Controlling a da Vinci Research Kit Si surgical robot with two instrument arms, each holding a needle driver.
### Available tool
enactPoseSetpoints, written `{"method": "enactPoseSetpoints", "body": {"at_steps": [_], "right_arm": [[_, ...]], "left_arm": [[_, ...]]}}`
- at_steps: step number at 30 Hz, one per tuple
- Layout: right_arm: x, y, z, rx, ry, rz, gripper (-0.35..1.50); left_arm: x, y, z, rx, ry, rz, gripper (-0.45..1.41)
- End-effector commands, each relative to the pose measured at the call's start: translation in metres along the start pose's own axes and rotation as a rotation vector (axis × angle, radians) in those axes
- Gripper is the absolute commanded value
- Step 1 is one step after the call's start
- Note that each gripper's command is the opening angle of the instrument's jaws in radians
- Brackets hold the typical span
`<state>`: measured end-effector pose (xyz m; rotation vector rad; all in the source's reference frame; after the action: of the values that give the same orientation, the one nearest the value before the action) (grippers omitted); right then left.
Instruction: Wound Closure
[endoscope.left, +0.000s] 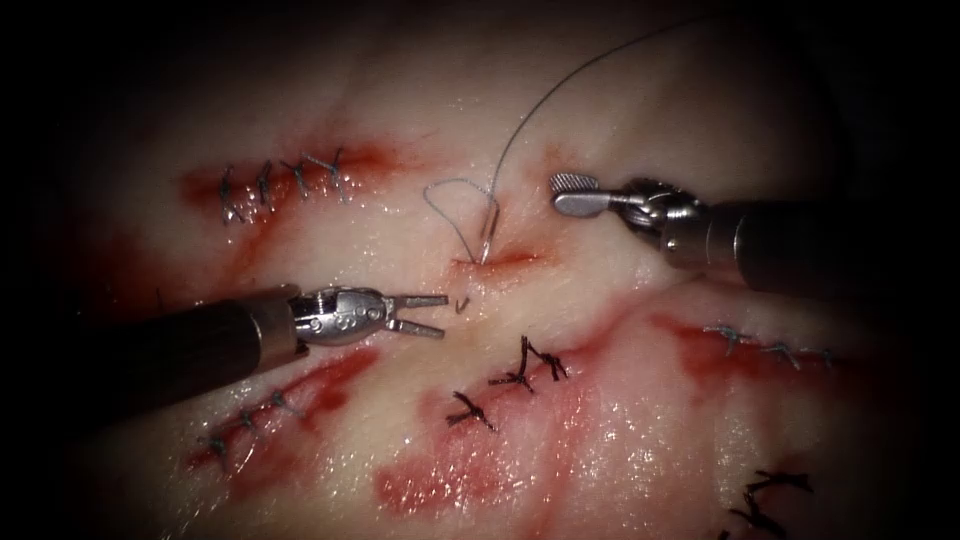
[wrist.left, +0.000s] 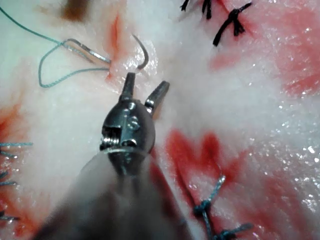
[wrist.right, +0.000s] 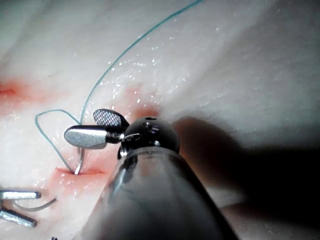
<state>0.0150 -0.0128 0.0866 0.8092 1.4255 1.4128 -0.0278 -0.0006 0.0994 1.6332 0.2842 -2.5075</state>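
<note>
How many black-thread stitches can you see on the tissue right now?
At least 5 black stitches: three near the centre, below the open cut; at least two by the lower right edge. More may lie outside the frame.

We see two long dark shafts, each ending in a polished silver wrist. The left claw (endoscope.left: 432, 314) has two slim, straight metal jaws, with small round pins along its clevis. The right claw (endoscope.left: 574, 193) has broader, rounded jaws with cross-hatched gripping faces.
</note>
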Motion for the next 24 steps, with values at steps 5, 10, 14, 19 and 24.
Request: {"method": "enactPoseSetpoints", "body": {"at_steps": [5,10,14,19,24], "right_arm": [[-0.0011,0.0006,0.0017,0.002,0.008,-0.009,1.13],[-0.0017,0.0006,0.0024,-0.005,0.014,-0.013,1.13],[-0.0020,0.0005,0.0026,-0.009,0.019,-0.014,1.12],[-0.0020,0.0005,0.0027,-0.003,0.012,-0.115,0.98],[-0.0025,0.0001,0.0033,0.038,-0.054,-0.391,0.63]], "left_arm": [[0.0000,-0.0013,0.0010,0.037,0.019,-0.004,0.62],[0.0003,-0.0015,0.0023,0.056,0.029,0.000,0.44],[0.0003,-0.0017,0.0036,0.040,0.041,-0.017,-0.12],[0.0004,-0.0020,0.0026,0.032,0.092,-0.140,-0.45],[0.0013,-0.0018,0.0010,0.029,0.157,-0.285,-0.45]]}}
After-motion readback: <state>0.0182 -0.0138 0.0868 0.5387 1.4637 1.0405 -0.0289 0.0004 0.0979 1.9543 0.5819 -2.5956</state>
